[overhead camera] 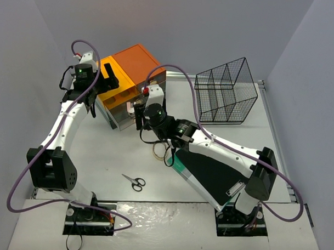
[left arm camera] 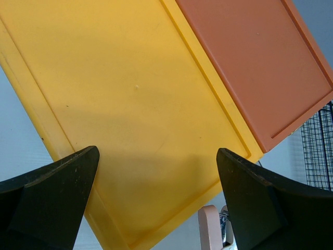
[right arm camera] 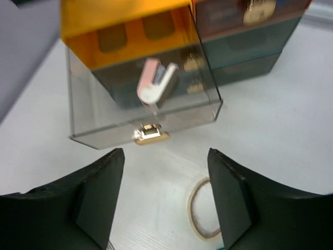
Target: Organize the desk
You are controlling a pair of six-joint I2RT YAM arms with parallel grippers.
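While the left gripper [left arm camera: 157,154] hangs wide open and empty over the yellow panel [left arm camera: 130,94], upper left in the top view, the right gripper [right arm camera: 165,152], centre, is less widely spread, grasping nothing. It sits above the desk [overhead camera: 122,156] and faces the clear drawer [right arm camera: 145,112], rubber band [right arm camera: 200,216] beneath.

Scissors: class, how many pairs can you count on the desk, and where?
1. The scissors lie on the desk near its front edge, closer to the left arm's base. Others may be hidden under the right arm.
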